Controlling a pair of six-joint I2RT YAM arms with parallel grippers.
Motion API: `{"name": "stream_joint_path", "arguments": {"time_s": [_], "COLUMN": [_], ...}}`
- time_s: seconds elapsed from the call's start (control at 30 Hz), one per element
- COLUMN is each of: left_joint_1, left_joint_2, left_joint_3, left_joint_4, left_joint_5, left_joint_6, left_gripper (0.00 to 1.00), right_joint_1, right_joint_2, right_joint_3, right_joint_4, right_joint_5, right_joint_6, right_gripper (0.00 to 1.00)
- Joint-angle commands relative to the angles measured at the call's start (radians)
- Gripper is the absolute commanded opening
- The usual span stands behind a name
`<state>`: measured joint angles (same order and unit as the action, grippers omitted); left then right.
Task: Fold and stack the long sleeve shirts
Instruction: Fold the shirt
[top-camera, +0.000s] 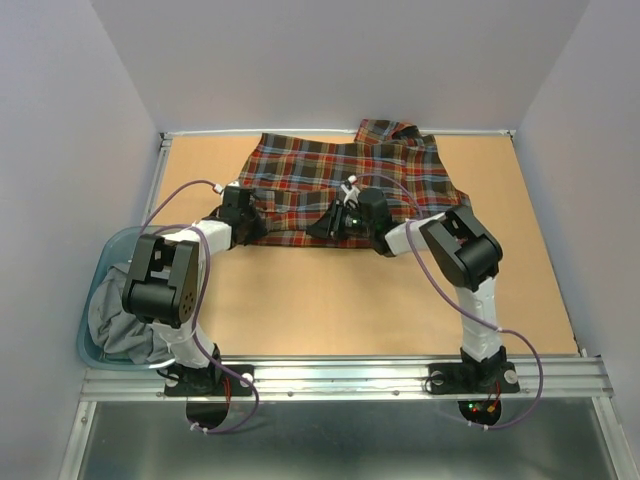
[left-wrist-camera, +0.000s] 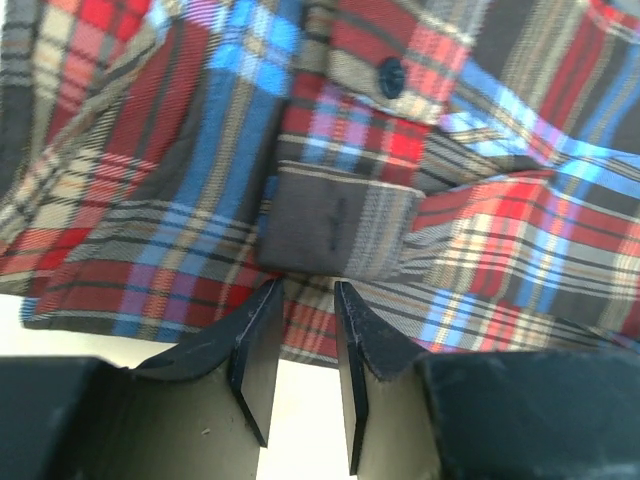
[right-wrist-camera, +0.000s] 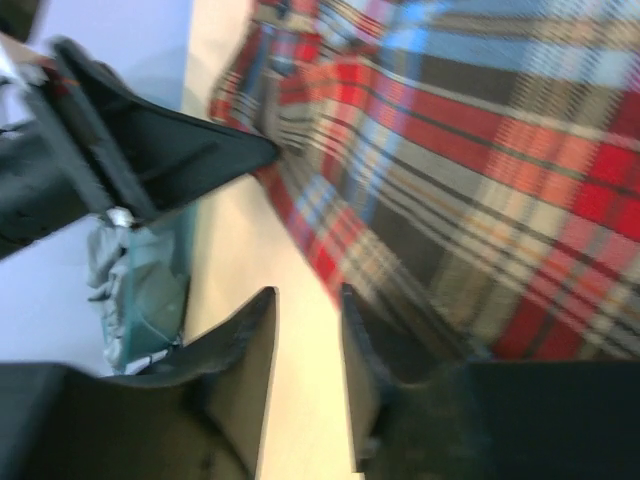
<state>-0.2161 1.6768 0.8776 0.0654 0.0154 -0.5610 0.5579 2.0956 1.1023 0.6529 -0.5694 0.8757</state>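
I am at the grab for the first fold. The plaid shirt lies spread on the far half of the desk, and both grippers sit at its near hem.

The left gripper has its fingers a narrow gap apart. Their tips are right at the cloth edge, below a sleeve cuff, and bare desk shows between them, so I judge nothing is pinched. The right gripper is likewise slightly parted over bare desk, with the hem just beside its right finger.

To do this well, I'd push both sets of tips further under the hem before closing. I want a full bite of one layer, not the cuff alone. Then I'd lift both sides evenly so the fold line stays straight.

The collar points at the desk's far edge, right of centre, and the hem faces the near edge. As it lies, the widest spread runs left to right, along its near edge. I can't tell exactly how the sleeves are tucked.
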Motion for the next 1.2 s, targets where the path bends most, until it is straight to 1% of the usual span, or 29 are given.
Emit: {"name": "stream_joint_path", "arguments": {"time_s": [0.0, 0.13, 0.23, 0.3, 0.43, 0.53, 0.6, 0.63, 0.73, 0.77, 0.83, 0.87, 0.9, 0.93, 1.0, 1.03, 1.13, 1.17], "left_joint_1": [0.024, 0.049, 0.064, 0.084, 0.095, 0.101, 0.103, 0.104, 0.107, 0.107, 0.107, 0.109, 0.109, 0.109, 0.11, 0.11, 0.115, 0.115], "left_joint_2": [0.018, 0.021, 0.023, 0.023, 0.029, 0.037, 0.04, 0.04, 0.04, 0.038, 0.038, 0.037, 0.037, 0.034, 0.032, 0.029, 0.024, 0.021], "left_joint_3": [-0.017, -0.014, -0.015, -0.015, -0.014, -0.008, -0.006, -0.006, -0.006, -0.006, -0.011, -0.009, -0.012, -0.012, -0.015, -0.015, -0.014, -0.012], "left_joint_4": [0.004, -0.015, -0.029, -0.035, -0.045, -0.052, -0.055, -0.056, -0.058, -0.059, -0.058, -0.058, -0.059, -0.059, -0.059, -0.061, -0.062, -0.064], "left_joint_5": [0.009, 0.014, 0.024, 0.037, 0.041, 0.044, 0.044, 0.046, 0.046, 0.047, 0.05, 0.049, 0.049, 0.049, 0.047, 0.049, 0.051, 0.054], "left_joint_6": [-0.023, -0.031, -0.034, -0.037, -0.037, -0.034, -0.033, -0.034, -0.033, -0.033, -0.033, -0.031, -0.03, -0.031, -0.028, -0.03, -0.025, -0.025], "left_gripper": [0.38, 0.38, 0.37, 0.36, 0.36, 0.35, 0.35, 0.35, 0.35, 0.35, 0.35, 0.35, 0.35, 0.35, 0.35, 0.35, 0.35, 0.35], "right_joint_1": [-0.003, -0.016, -0.041, -0.1, -0.174, -0.275, -0.318, -0.364, -0.438, -0.49, -0.544, -0.602, -0.633, -0.691, -0.751, -0.81, -0.9, -0.95], "right_joint_2": [0.05, 0.072, 0.057, 0.026, -0.049, -0.107, -0.137, -0.16, -0.196, -0.219, -0.244, -0.255, -0.278, -0.287, -0.31, -0.327, -0.351, -0.358], "right_joint_3": [0.044, -0.028, -0.091, -0.162, -0.28, -0.363, -0.419, -0.439, -0.493, -0.527, -0.562, -0.593, -0.605, -0.616, -0.65, -0.662, -0.696, -0.702], "right_joint_4": [0.086, 0.088, 0.091, 0.096, 0.099, 0.099, 0.097, 0.097, 0.096, 0.096, 0.096, 0.096, 0.096, 0.094, 0.094, 0.09, 0.087, 0.085], "right_joint_5": [-0.017, -0.006, -0.003, -0.003, -0.007, -0.017, -0.021, -0.024, -0.035, -0.038, -0.043, -0.046, -0.058, -0.061, -0.066, -0.069, -0.08, -0.083], "right_joint_6": [0.009, -0.006, -0.015, -0.024, -0.038, -0.04, -0.044, -0.046, -0.046, -0.046, -0.046, -0.043, -0.043, -0.044, -0.05, -0.053, -0.052, -0.049], "right_gripper": [0.33, 0.27, 0.26, 0.26, 0.26, 0.26, 0.26, 0.26, 0.26, 0.26, 0.26, 0.26, 0.26, 0.26, 0.26, 0.26, 0.26, 0.26]}}
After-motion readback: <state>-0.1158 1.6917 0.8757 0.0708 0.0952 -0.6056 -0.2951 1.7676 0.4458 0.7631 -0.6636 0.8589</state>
